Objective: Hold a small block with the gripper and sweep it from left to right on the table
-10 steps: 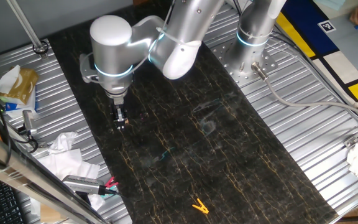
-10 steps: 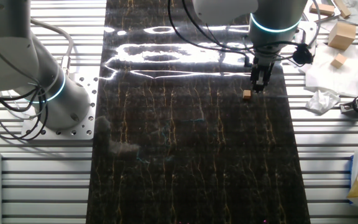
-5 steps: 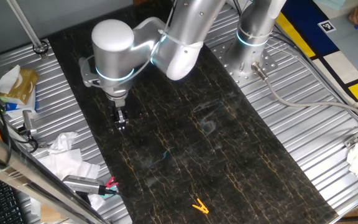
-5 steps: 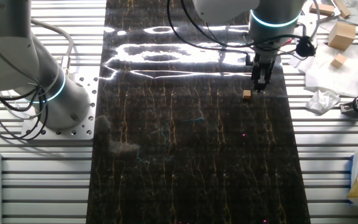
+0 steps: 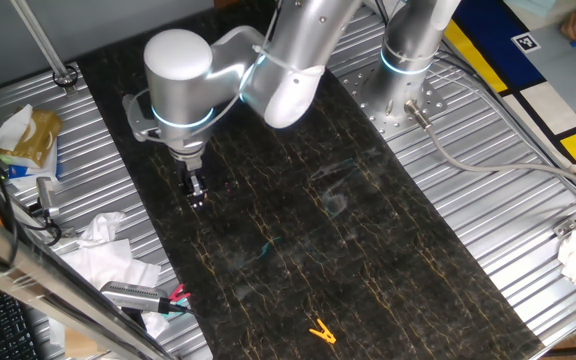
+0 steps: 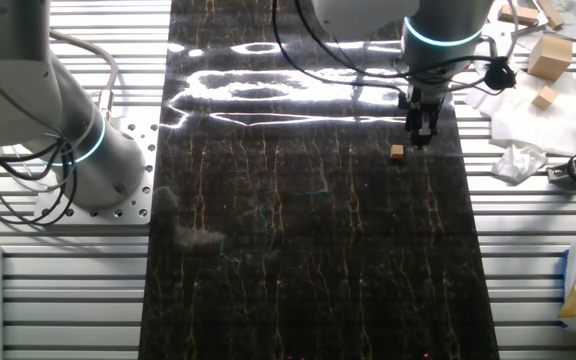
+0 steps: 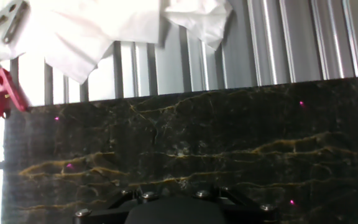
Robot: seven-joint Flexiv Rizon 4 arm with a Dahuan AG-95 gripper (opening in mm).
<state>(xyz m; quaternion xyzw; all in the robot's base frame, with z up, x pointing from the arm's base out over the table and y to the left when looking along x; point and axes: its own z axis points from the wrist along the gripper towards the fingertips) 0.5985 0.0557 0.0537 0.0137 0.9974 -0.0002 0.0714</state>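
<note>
The small block [image 6: 397, 152], a tiny tan cube, lies free on the dark veined table [image 6: 308, 260] near its right edge. My gripper [image 6: 420, 137] hangs just up and to the right of the block and does not hold it. Its black fingers look close together, but no gap can be made out. In one fixed view the gripper [image 5: 197, 195] points down at the table's left side, and the block does not show there. The hand view shows only the black gripper housing [image 7: 173, 210] over the table [image 7: 229, 155], with no fingertips and no block.
A yellow clip [image 5: 320, 331] lies on the table at the near end. The silver arm [image 6: 58, 130] stands on ribbed metal beside the slab. Crumpled tissue [image 6: 518, 160], wooden blocks [image 6: 548, 55] and red and teal clips [image 7: 2, 93] lie just past the table edge by the gripper.
The gripper has turned slightly in place. The block has stayed where it was.
</note>
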